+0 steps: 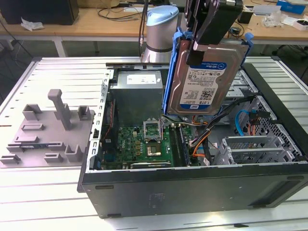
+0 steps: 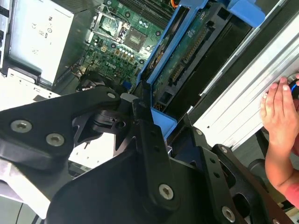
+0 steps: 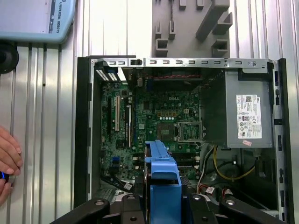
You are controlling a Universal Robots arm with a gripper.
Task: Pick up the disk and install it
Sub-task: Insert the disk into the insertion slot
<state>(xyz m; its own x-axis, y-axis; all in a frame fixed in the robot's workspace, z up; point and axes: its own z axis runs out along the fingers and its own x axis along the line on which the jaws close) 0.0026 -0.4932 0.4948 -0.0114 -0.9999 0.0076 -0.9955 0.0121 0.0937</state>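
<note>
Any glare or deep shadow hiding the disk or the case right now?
Exterior view: disk evenly lit, no glare on its label; case interior beneath it shadowed. Second wrist view: table slats washed out bright. First wrist view: motherboard evenly lit.

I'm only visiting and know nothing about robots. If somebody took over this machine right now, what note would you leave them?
Pincer: shut on the disk, gripping it near its top edge.
Disk: off the table, hanging roughly upright over the open computer case, with its label facing the exterior camera.
Done: the pick-up.
Left: the disk is not yet seated in the case.
Caution: a person's hand is at the table's edge, close to the case.
</note>
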